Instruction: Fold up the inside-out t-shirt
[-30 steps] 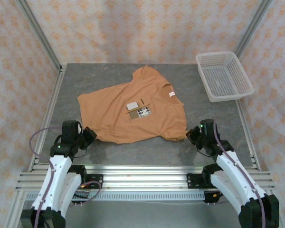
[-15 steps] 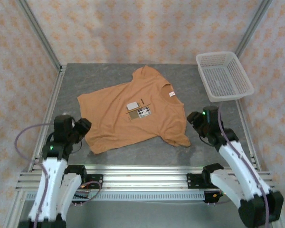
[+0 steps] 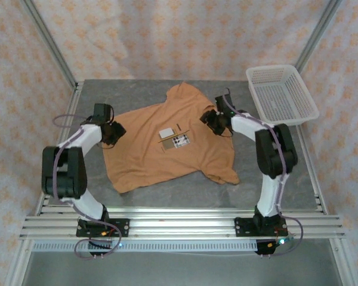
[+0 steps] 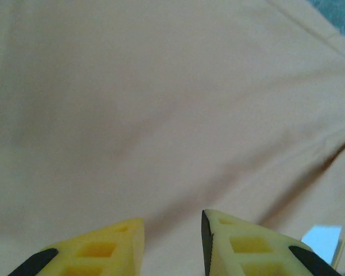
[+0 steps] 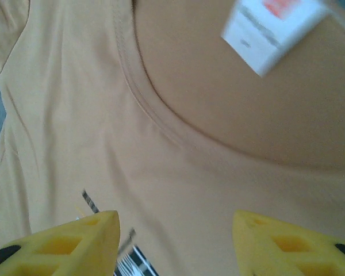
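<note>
White arm links (image 3: 249,124) with black joints, grey-purple cables (image 3: 62,117), yellow fingers (image 5: 63,244) — black-tipped, with square cut-outs

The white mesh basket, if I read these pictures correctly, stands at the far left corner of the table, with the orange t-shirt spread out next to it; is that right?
Not quite: the white mesh basket stands at the far right corner of the table, as the top external view shows. The orange t-shirt does lie spread out next to it.
</note>
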`<state>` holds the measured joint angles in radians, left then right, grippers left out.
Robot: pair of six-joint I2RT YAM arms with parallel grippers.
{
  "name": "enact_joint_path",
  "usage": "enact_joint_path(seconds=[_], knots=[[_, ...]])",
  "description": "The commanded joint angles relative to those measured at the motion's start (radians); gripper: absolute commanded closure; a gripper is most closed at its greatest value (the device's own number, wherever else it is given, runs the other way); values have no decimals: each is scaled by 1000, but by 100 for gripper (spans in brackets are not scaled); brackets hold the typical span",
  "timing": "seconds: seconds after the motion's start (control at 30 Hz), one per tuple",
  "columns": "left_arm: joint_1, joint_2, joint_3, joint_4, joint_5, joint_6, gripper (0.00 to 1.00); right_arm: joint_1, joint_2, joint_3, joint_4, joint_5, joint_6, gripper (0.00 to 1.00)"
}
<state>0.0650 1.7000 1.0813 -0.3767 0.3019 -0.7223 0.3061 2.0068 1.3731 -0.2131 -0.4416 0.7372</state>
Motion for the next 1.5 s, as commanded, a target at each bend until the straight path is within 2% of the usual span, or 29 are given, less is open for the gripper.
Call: enact_joint_path(seconds=[0.0,0.13,0.3,0.5,0.67,0.73,0.8,0.9,0.97,1.07,1.13,1.2,1.33,1.47], knots=[[-2,129,137,-9,-15,51,67,-24,125,148,9,-19,24,46],[-2,319,301,-48,6,60,69,-54,308,351,-24,-44,67,46],[-18,501,516,-82,50,30,73,-111,433,542,-241,41,73,48],[-130,713,861,-169,30,14,74,-183,369,479,-271,148,63,49],[-181,958,1293,-333,39,39,76,-204,272,421,-285,265,11,48],[-184,990,1395,-378,36,72,75,-203,240,431,-308,263,-24,49],[-183,950,1400,-389,16,114,72,-197,200,438,-331,232,-61,49],[-184,808,1316,-398,-14,177,69,-156,95,416,-418,237,-161,49],[-195,650,1180,-380,-45,222,69,-108,-8,324,-465,252,-222,49],[-222,433,924,-324,-58,253,69,-28,-177,109,-463,258,-261,62],[-238,271,686,-253,-31,238,69,41,-292,-55,-446,261,-275,72],[-246,117,436,-149,9,199,69,100,-386,-193,-432,244,-264,79],[-245,-74,36,0,53,127,67,216,-563,-412,-421,256,-193,81],[-241,-141,-184,83,83,99,67,288,-722,-574,-393,296,-101,80]])
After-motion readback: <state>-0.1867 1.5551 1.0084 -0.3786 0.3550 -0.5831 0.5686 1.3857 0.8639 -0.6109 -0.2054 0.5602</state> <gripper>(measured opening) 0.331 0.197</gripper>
